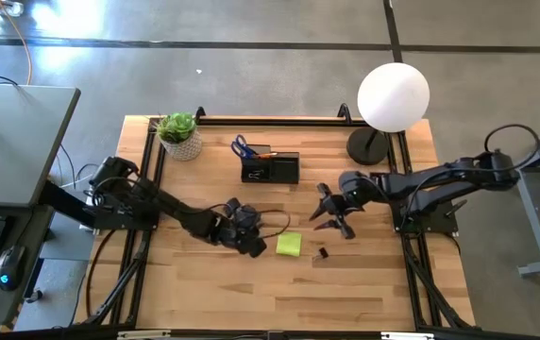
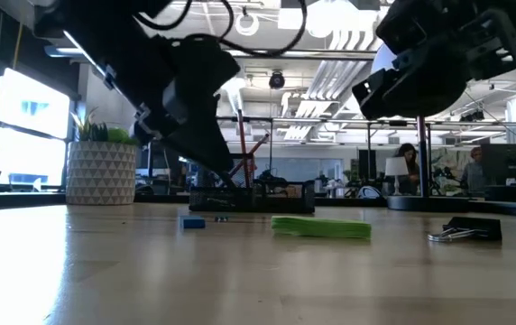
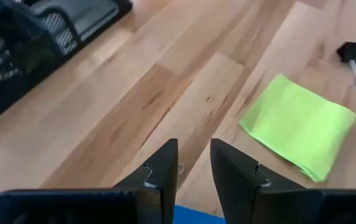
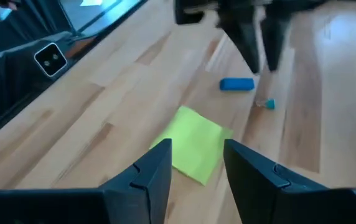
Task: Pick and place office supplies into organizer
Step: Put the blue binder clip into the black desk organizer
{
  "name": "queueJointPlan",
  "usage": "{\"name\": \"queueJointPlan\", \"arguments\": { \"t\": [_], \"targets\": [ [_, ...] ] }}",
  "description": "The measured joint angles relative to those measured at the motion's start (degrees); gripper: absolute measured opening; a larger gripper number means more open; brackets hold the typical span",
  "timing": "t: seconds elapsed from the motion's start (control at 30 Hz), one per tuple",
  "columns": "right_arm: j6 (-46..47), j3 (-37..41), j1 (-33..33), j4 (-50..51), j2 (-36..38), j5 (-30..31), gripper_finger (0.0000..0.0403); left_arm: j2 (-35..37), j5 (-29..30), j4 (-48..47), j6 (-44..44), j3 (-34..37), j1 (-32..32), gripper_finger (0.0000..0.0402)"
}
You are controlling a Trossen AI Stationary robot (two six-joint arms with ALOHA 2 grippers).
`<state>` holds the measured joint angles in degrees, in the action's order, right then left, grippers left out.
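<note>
Right now the left gripper sits low over the wood, left of centre in the overhead frame. Its fingers stand a narrow slit apart with nothing between them. Just beside its tips lies the small blue piece, and a tiny teal bit rests near that. Immediately to the right is the sticky note pad, flat on the table, with the binder clip a little further right. The right gripper hangs above and right of the pad, fingers parted and empty. The organizer stands well apart, towards the top centre, with the scissors already poking out of it.

We judge the main risk to be a nudge. The blue piece is short and lies low, so fingers this close together could push it away rather than straddle it. Both arms also crowd the same patch, so they could clash over the pad.

The pad is thin, yellow-green and square-edged. The blue piece looks like a stubby rounded bar.
</note>
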<state>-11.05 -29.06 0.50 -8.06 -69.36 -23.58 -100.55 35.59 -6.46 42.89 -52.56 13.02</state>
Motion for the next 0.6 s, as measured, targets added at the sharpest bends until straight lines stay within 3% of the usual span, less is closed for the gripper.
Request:
{"name": "queueJointPlan", "arguments": {
  "t": [0.2,0.33,0.6],
  "targets": [
    [0.0,0.0,-3.3,-0.7,-0.5,1.0,0.0140,-0.1,-4.6,-2.3,-1.9,0.0,-3.3,0.0085],
    [-0.1,0.0,-4.3,-0.5,-0.7,1.1,0.0140,-0.1,-8.2,-4.5,1.5,0.0,-5.5,0.0085],
    [-0.9,1.8,-4.4,-3.6,-0.6,1.3,0.0140,-1.3,-10.6,-2.3,-0.8,0.0,-5.6,0.0085]
  ]
}}
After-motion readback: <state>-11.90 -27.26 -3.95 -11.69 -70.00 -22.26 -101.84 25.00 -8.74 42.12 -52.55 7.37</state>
